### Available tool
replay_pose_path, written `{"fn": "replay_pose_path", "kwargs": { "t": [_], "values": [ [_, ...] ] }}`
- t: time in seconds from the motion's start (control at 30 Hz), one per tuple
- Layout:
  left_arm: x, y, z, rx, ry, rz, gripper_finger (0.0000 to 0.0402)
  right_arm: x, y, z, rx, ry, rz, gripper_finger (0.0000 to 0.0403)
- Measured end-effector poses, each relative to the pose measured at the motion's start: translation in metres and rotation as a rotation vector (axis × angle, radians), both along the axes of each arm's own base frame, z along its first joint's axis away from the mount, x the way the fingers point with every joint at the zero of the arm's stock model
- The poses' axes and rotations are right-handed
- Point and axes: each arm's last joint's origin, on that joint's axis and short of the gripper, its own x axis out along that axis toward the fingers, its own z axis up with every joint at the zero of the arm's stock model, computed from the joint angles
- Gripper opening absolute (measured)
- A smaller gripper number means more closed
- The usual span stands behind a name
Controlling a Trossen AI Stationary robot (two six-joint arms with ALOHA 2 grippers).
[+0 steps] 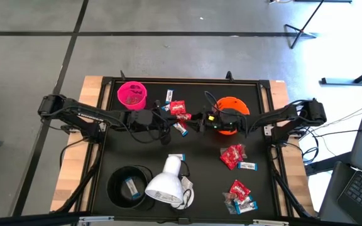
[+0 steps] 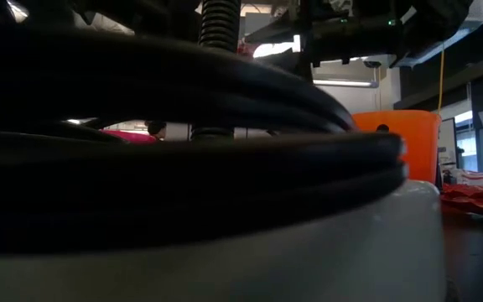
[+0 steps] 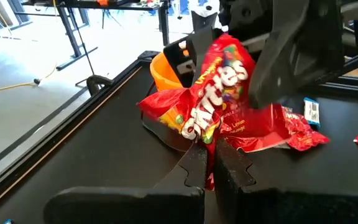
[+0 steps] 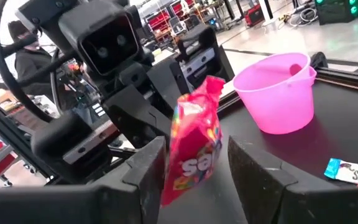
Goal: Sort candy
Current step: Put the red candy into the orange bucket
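In the high view the left hand (image 1: 171, 119) and right hand (image 1: 201, 119) are met mid-tabletop between the pink cup (image 1: 132, 94), speckled with tiny pieces, and the orange cup (image 1: 232, 113), while a blue-wrapped bar is seen in the black cup (image 1: 129, 186). In the left wrist view the red Skittles packet (image 3: 219, 93) is pinched by the shut left fingers (image 3: 194, 168). In the right wrist view the packet (image 4: 194, 143) hangs between the right hand's parted fingers (image 4: 257, 168), so it could be dropped if released before these close.

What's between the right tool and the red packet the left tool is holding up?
Nothing visible. The left tool is shut on the red packet, and the packet already sits in the gap of the open right tool, between its fingers. The orange cup lies under the right arm, off that path.
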Motion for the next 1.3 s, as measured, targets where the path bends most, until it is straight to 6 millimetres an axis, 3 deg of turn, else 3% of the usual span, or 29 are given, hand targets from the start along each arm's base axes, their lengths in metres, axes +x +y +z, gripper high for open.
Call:
{"fn": "replay_pose_path", "kwargs": {
  "t": [0.2,0.53,0.67,0.8,1.03,1.3],
  "values": [
    [0.000,-0.001,0.000,-0.002,0.000,-0.009,0.0000,0.003,0.000,0.000,-0.001,0.006,0.000,0.0153],
    [0.000,-0.002,0.000,0.000,0.003,-0.010,0.0000,0.003,0.000,0.000,-0.028,0.011,-0.001,0.0017],
    [0.000,-0.002,0.000,0.042,0.021,-0.027,0.0013,0.003,0.000,0.000,-0.027,0.010,-0.001,0.0027],
    [0.000,-0.002,-0.001,0.045,0.032,-0.029,0.0052,0.003,0.000,0.000,-0.025,0.008,-0.008,0.0050],
    [-0.001,-0.002,-0.002,0.052,0.042,-0.013,0.0119,0.003,0.000,0.001,-0.042,0.007,-0.008,0.0015],
    [-0.005,-0.002,0.000,0.060,0.058,0.001,0.0138,-0.010,0.000,0.024,-0.062,-0.043,-0.010,0.0032]
  ]
}}
